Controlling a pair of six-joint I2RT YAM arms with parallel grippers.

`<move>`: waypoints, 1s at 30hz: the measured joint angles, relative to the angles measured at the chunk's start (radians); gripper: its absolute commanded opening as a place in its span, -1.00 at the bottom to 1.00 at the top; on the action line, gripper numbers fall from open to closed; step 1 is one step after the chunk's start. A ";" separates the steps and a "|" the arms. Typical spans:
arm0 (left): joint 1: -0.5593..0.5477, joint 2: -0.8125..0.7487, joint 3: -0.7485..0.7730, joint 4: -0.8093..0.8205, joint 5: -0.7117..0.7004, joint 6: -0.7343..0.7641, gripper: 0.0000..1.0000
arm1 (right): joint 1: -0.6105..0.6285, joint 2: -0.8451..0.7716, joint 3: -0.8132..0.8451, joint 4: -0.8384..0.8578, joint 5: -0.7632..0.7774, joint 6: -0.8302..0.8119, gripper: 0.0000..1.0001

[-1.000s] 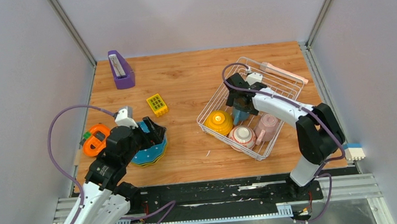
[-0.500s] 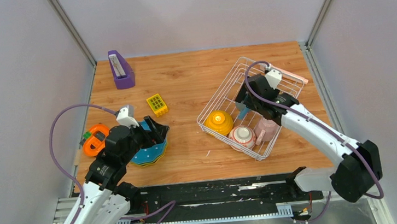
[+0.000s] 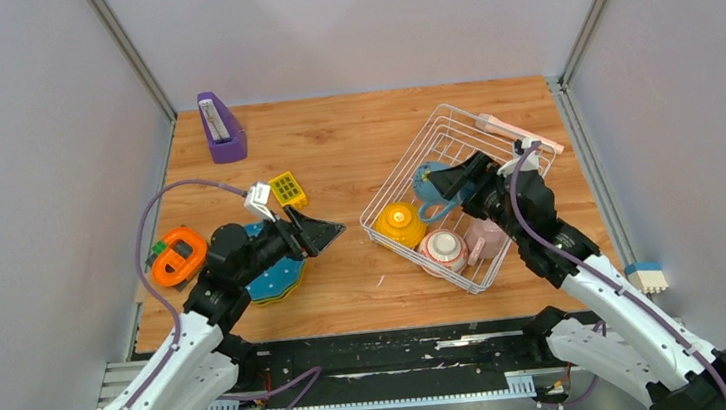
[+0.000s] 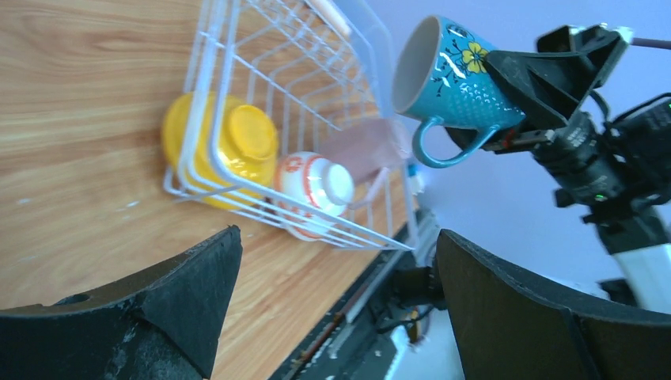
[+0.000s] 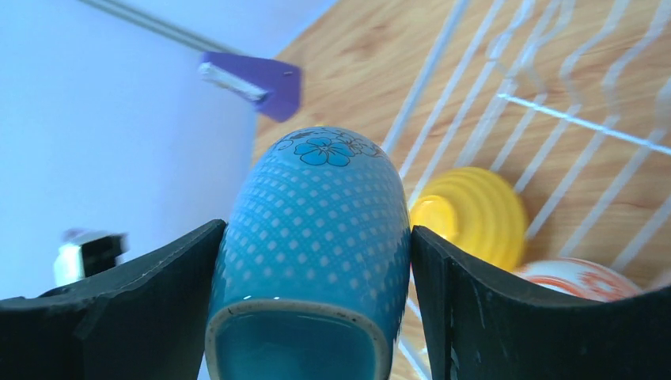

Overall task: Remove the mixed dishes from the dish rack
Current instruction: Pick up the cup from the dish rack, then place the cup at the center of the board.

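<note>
- The plates (image 3: 271, 282) sit stacked on the surface (image 3: 353, 146), off at 9 o'clock from the rack (image 3: 461, 138). That part looks done.
- The blue mug (image 4: 467, 79) is off the wires and in the air, over the rack's 9 o'clock edge.
- Three pieces are left inside, along the rack's 6 o'clock side: the bowl (image 3: 401, 223), upside down; the cup (image 3: 444, 249), upside down; and the pink mug (image 3: 490, 233). By this count, the job is about half finished.
- The right claw (image 3: 447, 181) is clamped on the blue mug's body near the base.
- In the top view the mug lies at 9 o'clock from that claw. It is tipped sideways with its mouth toward 9 o'clock and its handle hanging down.
- The left claw (image 3: 320, 235) is spread wide with nothing in it. It hangs over bare surface between the plates and the rack and points toward 3 o'clock.
- From the left claw the blue mug lies near, at about 2 o'clock, and the two are not touching.
- The bowl lies at 7 o'clock from the mug, with clear air between them.
- Likely next step: set the mug on the surface or pass it to the left claw.
</note>
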State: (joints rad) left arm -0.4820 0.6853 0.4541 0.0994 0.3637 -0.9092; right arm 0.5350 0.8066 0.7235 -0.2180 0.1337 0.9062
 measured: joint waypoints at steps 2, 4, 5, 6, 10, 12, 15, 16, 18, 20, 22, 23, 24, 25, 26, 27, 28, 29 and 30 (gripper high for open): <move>-0.002 0.068 -0.008 0.115 0.059 -0.044 0.98 | -0.001 -0.011 -0.030 0.083 -0.060 0.041 -0.56; -0.009 0.134 -0.008 0.211 0.101 -0.083 0.96 | -0.001 -0.013 -0.065 0.159 -0.114 0.082 -0.57; -0.016 0.165 -0.008 0.262 0.118 -0.100 0.96 | -0.001 -0.011 -0.084 0.194 -0.138 0.102 -0.57; -0.026 0.193 -0.008 0.303 0.132 -0.113 0.95 | 0.000 -0.007 -0.109 0.237 -0.165 0.127 -0.58; -0.088 0.292 -0.008 0.449 0.176 -0.160 0.92 | 0.009 0.031 -0.147 0.316 -0.230 0.193 -0.58; -0.118 0.327 -0.008 0.497 0.183 -0.173 0.89 | 0.021 0.044 -0.148 0.347 -0.236 0.208 -0.58; -0.155 0.381 -0.008 0.575 0.186 -0.197 0.81 | 0.047 0.045 -0.153 0.398 -0.240 0.224 -0.59; -0.163 0.400 -0.008 0.600 0.186 -0.206 0.80 | 0.055 0.045 -0.154 0.413 -0.240 0.229 -0.60; -0.172 0.436 -0.006 0.645 0.187 -0.224 0.74 | 0.068 0.044 -0.156 0.434 -0.239 0.238 -0.59; -0.178 0.478 -0.002 0.694 0.196 -0.246 0.68 | 0.083 0.039 -0.174 0.471 -0.233 0.248 -0.60; -0.181 0.527 0.012 0.749 0.211 -0.275 0.61 | 0.101 0.031 -0.202 0.501 -0.220 0.259 -0.59; -0.184 0.559 0.021 0.791 0.221 -0.294 0.58 | 0.111 0.028 -0.215 0.510 -0.214 0.264 -0.60; -0.186 0.579 0.027 0.815 0.228 -0.306 0.56 | 0.120 0.028 -0.223 0.512 -0.208 0.267 -0.60; -0.190 0.607 0.033 0.854 0.239 -0.326 0.50 | 0.126 0.028 -0.228 0.513 -0.202 0.268 -0.60; -0.193 0.631 0.037 0.886 0.247 -0.344 0.47 | 0.135 0.028 -0.231 0.515 -0.193 0.268 -0.60; -0.198 0.659 0.040 0.928 0.259 -0.362 0.40 | 0.145 0.028 -0.232 0.516 -0.182 0.268 -0.60; -0.200 0.682 0.040 0.958 0.265 -0.382 0.30 | 0.152 0.027 -0.232 0.520 -0.167 0.267 -0.60; -0.202 0.711 0.040 1.005 0.274 -0.405 0.22 | 0.159 0.027 -0.232 0.526 -0.152 0.267 -0.60; -0.204 0.737 0.042 1.043 0.282 -0.426 0.04 | 0.166 0.026 -0.232 0.531 -0.140 0.267 -0.60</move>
State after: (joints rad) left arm -0.6861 1.4223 0.4965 1.1423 0.6456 -1.3350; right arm 0.7006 0.8330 0.4911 0.3134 -0.0063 1.1732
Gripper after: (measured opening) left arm 0.675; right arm 0.817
